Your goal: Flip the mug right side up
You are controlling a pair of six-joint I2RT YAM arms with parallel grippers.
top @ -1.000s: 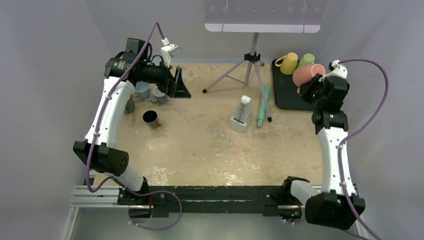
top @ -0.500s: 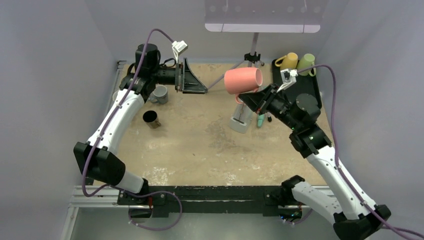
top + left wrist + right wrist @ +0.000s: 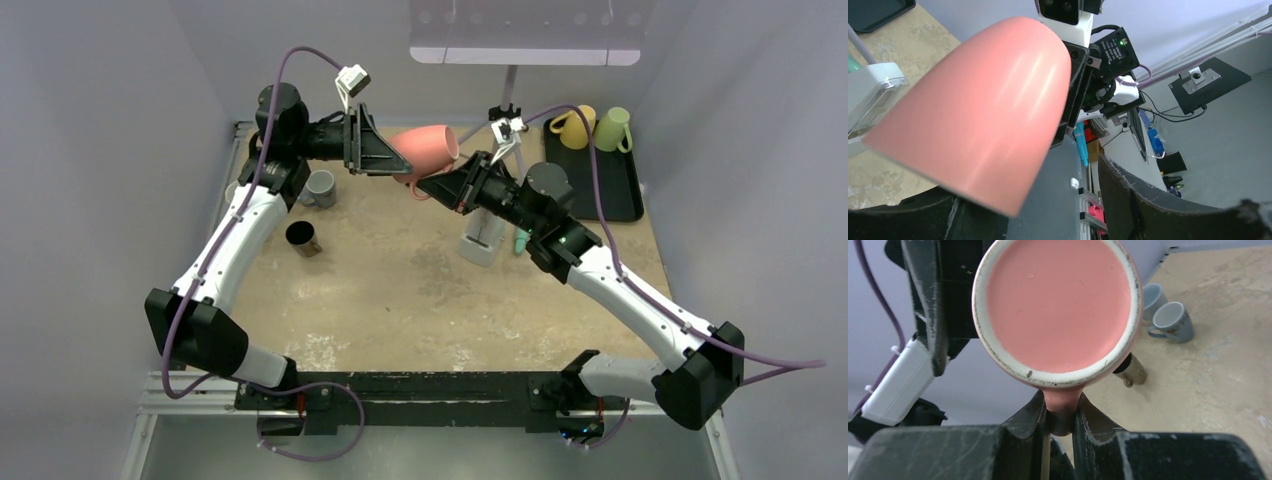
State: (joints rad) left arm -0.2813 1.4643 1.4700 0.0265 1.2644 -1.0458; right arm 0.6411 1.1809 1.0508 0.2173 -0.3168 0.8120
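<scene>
The pink mug [image 3: 425, 150] hangs on its side in the air above the back middle of the table. My right gripper [image 3: 447, 187] is shut on its handle [image 3: 1062, 402]. The mug's base [image 3: 1058, 307] faces the right wrist camera. My left gripper [image 3: 380, 155] is open and right beside the mug's far end. In the left wrist view the mug [image 3: 983, 115] fills the left half, over one of the spread fingers [image 3: 1153, 205]. I cannot tell whether the left fingers touch it.
A yellow mug [image 3: 573, 124] and a green mug [image 3: 612, 126] stand on the black tray [image 3: 600, 195] at back right. Two grey mugs [image 3: 320, 187] and a dark cup [image 3: 301, 237] stand at left. A tripod [image 3: 505, 112], a white device [image 3: 483, 235] and a teal pen [image 3: 521, 240] are mid-table.
My right arm lifted the pink mug off the tray and carried it left across the table to the left gripper. The left gripper rose and swung right toward it.
</scene>
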